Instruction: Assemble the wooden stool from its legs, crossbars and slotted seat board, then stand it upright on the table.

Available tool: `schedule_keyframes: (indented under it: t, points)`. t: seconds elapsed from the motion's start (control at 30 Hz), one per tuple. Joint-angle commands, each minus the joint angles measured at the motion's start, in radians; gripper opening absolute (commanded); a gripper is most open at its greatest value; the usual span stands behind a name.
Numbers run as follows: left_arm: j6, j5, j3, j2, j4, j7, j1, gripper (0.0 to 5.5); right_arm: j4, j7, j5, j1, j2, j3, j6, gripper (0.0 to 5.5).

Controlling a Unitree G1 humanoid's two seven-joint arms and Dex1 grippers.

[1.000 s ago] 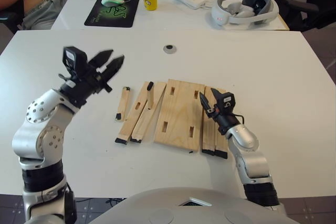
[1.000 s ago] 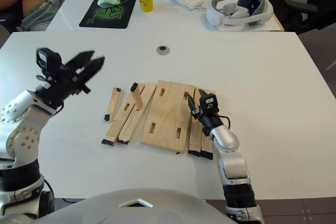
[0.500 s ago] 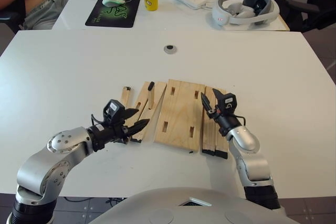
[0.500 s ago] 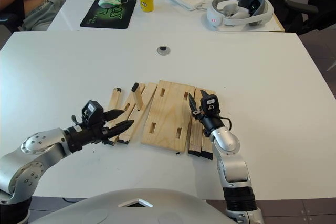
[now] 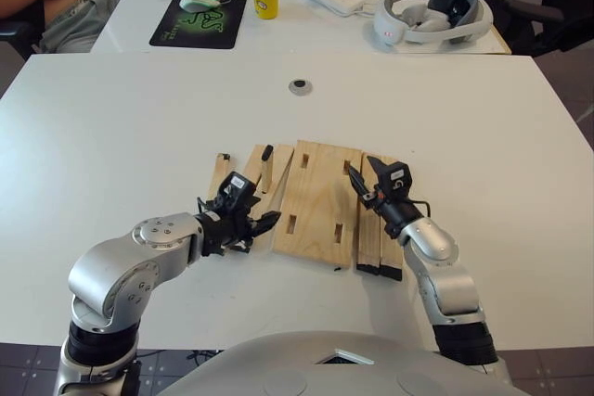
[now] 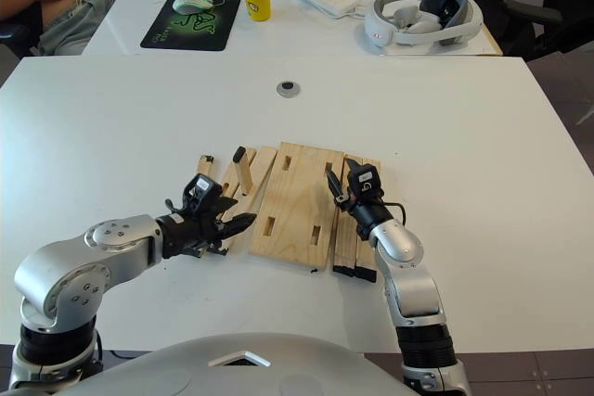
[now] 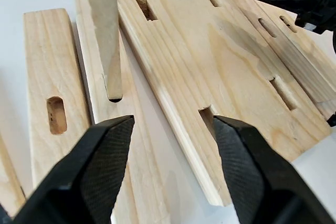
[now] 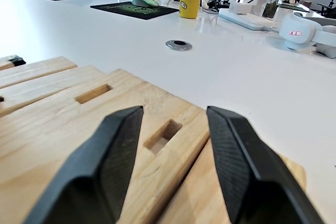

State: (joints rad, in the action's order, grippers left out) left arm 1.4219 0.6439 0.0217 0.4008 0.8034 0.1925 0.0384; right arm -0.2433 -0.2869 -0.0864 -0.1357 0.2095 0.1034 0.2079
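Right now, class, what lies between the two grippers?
The seat board lies flat between the left gripper and the right gripper. Both eye views show this plainly.

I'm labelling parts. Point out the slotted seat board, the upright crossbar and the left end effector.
slotted seat board [image 5: 318,199]: left eye view, bare middle.
upright crossbar [image 5: 265,172]: left eye view, mid-shaft.
left end effector [image 7: 173,123]: left wrist view, midway between fingertips.
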Motion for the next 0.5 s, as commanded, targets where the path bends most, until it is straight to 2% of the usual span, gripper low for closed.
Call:
schedule_keyframes:
  t: [0.03, 0.5]
  points:
    - [0.061, -0.018, -0.022, -0.033, 0.024, -0.036, 0.030, 2.78, -0.015, 0.001, -0.002, 0.002, -0.003, 0.000, 0.017, 2.23]
    - [0.094, -0.113, 0.045, -0.010, 0.014, -0.067, 0.060, 2.78, -0.018, 0.001, -0.005, 0.002, -0.009, 0.003, 0.026, 2.23]
